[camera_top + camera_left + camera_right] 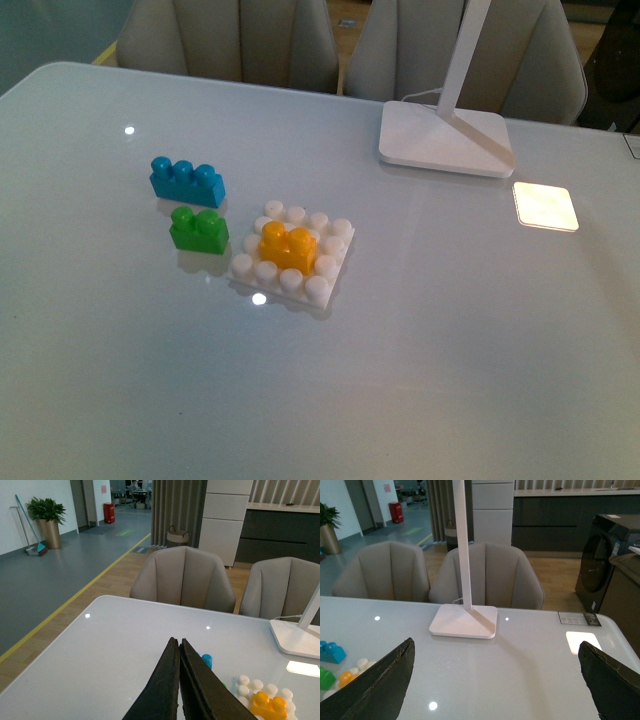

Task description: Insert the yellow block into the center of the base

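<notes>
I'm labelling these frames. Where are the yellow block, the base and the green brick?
yellow block [286, 246], front view, its top studs.
base [318, 289], front view, a near-edge stud.
green brick [198, 231], front view, its front face.

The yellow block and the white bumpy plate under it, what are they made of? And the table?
The yellow block looks like smooth, slightly shiny plastic: bright even colour, rounded moulded studs. The base under it seems the same kind of plastic in matte white, with moulded round studs. The table looks glossy, maybe glass or lacquer: it mirrors the lights and the lamp.
</notes>
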You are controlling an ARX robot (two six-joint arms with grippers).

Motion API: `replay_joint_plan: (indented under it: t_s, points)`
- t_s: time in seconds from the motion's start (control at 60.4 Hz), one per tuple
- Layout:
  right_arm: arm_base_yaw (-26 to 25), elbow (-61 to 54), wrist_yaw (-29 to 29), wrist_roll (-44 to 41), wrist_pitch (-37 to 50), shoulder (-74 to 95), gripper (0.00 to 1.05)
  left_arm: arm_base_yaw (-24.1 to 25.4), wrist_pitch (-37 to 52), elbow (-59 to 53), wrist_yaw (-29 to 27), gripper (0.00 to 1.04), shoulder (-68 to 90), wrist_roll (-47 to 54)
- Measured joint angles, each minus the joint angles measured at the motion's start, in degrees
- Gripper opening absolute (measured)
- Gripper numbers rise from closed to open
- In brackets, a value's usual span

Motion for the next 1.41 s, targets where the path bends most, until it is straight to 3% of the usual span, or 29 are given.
replay_joint_plan:
  t_s: [0.579,0.695,1.126,1.407]
  points:
    - [0.0,0.0,0.0,0.0,0.0,0.0,0.96,0.0,-11.1,0.0,0.0,0.03,-11.1,0.0]
    - [0.0,0.0,0.0,0.0,0.0,0.0,0.96,0.0,-20.3,0.0,0.0,0.03,-19.3,0.0]
    - [0.0,0.0,0.0,0.0,0.0,0.0,0.96,0.0,-20.8,0.0,0.0,0.03,-20.6,0.0]
    - [0.0,0.0,0.0,0.0,0.0,0.0,0.96,0.0,-20.8,0.0,0.0,0.51,-20.6,0.0]
